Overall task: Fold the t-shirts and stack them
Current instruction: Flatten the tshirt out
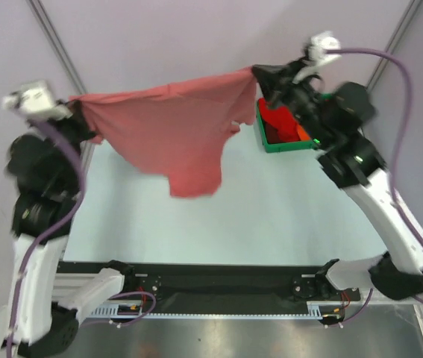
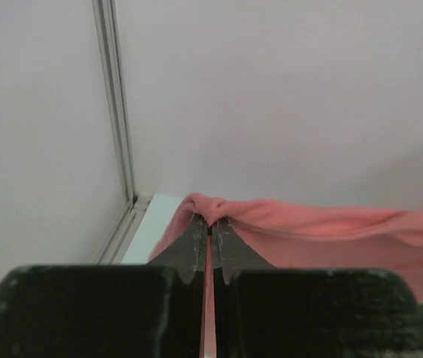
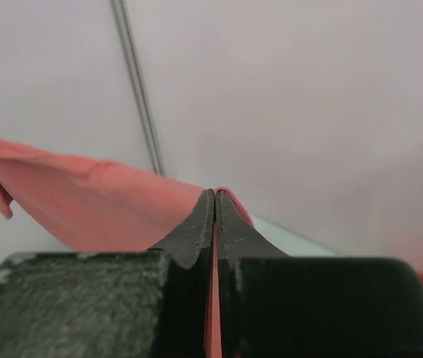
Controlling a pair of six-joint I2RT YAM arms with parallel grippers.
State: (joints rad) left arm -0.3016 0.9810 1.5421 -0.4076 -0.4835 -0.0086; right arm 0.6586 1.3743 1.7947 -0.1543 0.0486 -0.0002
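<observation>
Salmon t-shirt, stretched wide aloft, lower part drooping

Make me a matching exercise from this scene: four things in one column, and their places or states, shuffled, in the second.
1 salmon t-shirt
2 green tray
3 red t-shirt
4 left gripper

a lying in the tray
b shut on the salmon t-shirt
c on the table, far right
d hanging spread in the air

Pairs: 1-d, 2-c, 3-a, 4-b
</observation>
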